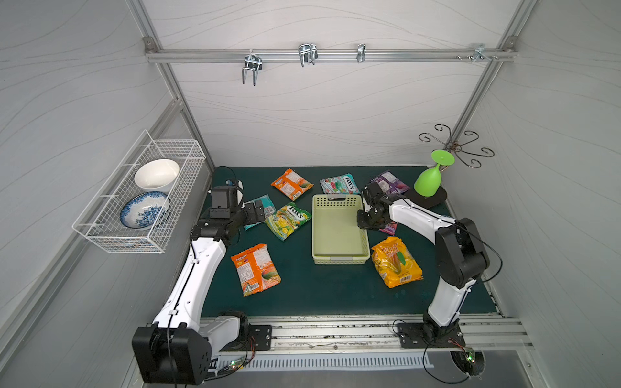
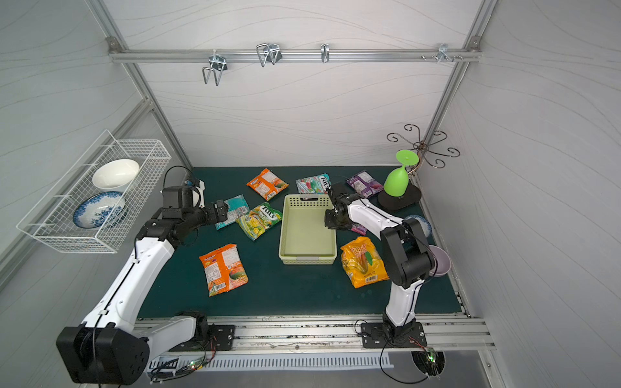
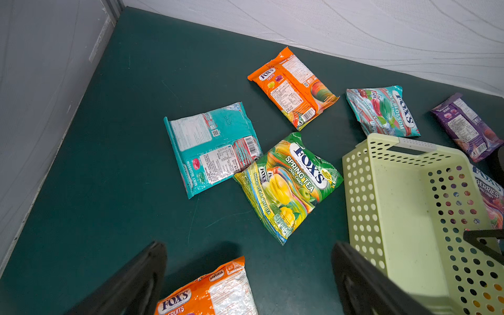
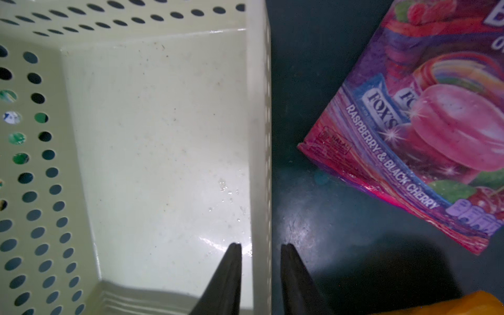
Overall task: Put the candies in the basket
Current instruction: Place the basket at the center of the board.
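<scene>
The pale green basket [image 1: 316, 231] [image 2: 284, 231] stands mid-mat with nothing in it. Candies lie around it: two orange packets [image 1: 291, 184] [image 1: 256, 268], two teal ones [image 1: 340, 184], a purple one [image 1: 389, 181], a green one [image 1: 288, 220], a yellow-orange bag [image 1: 396, 262] and a berry packet [image 4: 436, 131]. My left gripper [image 3: 249, 245] hangs wide open above the mat left of the basket, partly covering a teal packet [image 3: 212, 147]. My right gripper [image 4: 261, 245] straddles the basket's right wall [image 4: 257, 136], one finger inside and one outside, with a small gap on each side.
A white wire basket [image 1: 141, 201] with two bowls hangs on the left wall. An upturned green glass [image 1: 428, 181] sits on a black stand at the back right. A purple bowl [image 2: 440, 260] and a blue-white dish [image 2: 420, 223] lie behind the right arm.
</scene>
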Available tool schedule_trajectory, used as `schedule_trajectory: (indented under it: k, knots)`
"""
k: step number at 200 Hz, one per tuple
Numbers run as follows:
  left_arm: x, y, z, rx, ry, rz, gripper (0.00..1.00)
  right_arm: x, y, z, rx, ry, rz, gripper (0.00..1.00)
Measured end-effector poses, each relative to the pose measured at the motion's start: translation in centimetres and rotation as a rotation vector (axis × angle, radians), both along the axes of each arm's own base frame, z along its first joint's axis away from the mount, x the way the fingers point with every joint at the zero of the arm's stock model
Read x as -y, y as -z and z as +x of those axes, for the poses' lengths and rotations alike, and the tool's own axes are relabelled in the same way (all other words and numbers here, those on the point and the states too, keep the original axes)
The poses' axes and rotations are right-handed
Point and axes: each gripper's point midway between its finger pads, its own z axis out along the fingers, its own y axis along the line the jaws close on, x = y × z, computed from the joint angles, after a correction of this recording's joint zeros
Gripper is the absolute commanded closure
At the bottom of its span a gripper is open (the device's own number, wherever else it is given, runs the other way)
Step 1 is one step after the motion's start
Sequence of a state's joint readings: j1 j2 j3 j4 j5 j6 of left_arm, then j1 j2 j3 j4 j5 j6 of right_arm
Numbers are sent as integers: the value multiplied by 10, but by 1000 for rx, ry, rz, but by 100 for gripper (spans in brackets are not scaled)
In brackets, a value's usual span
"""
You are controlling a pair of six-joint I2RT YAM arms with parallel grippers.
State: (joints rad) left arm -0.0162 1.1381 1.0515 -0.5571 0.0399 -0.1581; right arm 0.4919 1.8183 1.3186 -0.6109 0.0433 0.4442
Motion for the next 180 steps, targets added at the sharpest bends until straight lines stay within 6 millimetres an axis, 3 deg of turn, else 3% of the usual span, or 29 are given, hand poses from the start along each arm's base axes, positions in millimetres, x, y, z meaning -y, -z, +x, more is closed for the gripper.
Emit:
schedule_trajectory:
  k: [23, 52, 87, 153, 180]
  knots:
    - [2, 0, 0, -1, 1, -12, 2, 4, -6, -3, 6, -10, -9, 54]
    - [6, 2, 1, 0, 6, -44, 2, 12, -36, -8, 66, -18, 3, 45]
    - [11, 25, -3, -46, 4, -88, 4, 33, -71, -20, 141, -7, 17, 36]
    - [16, 55, -1, -92, -31, -155, 10, 66, -95, -45, 218, -12, 8, 16]
    - [20, 68, -1, -120, -40, -196, 10, 74, -105, -58, 264, -23, 10, 13]
